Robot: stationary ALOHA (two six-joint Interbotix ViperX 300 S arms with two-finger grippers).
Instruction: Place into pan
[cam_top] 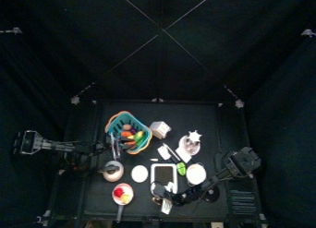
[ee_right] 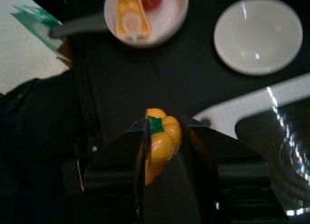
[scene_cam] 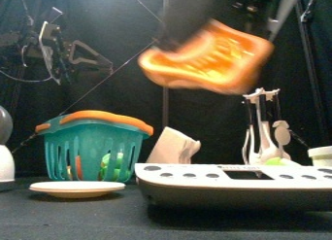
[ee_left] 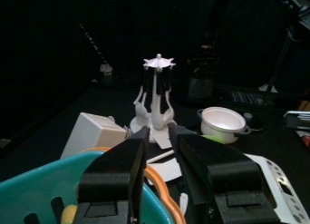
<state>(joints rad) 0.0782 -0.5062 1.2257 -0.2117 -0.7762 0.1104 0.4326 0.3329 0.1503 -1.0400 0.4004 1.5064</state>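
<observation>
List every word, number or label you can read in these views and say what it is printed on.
No readable text in any view.
The white toy cooktop has a row of dark buttons and a display along its front, but any marks are too small and blurred to read.
The teal basket, the white plate and the yellow pepper in the right claw show no lettering.

Small pale-rimmed pan (ee_right: pixel 145 14), red and yellow inside; yellow pepper (ee_right: pixel 160 144) in pincer.
</observation>
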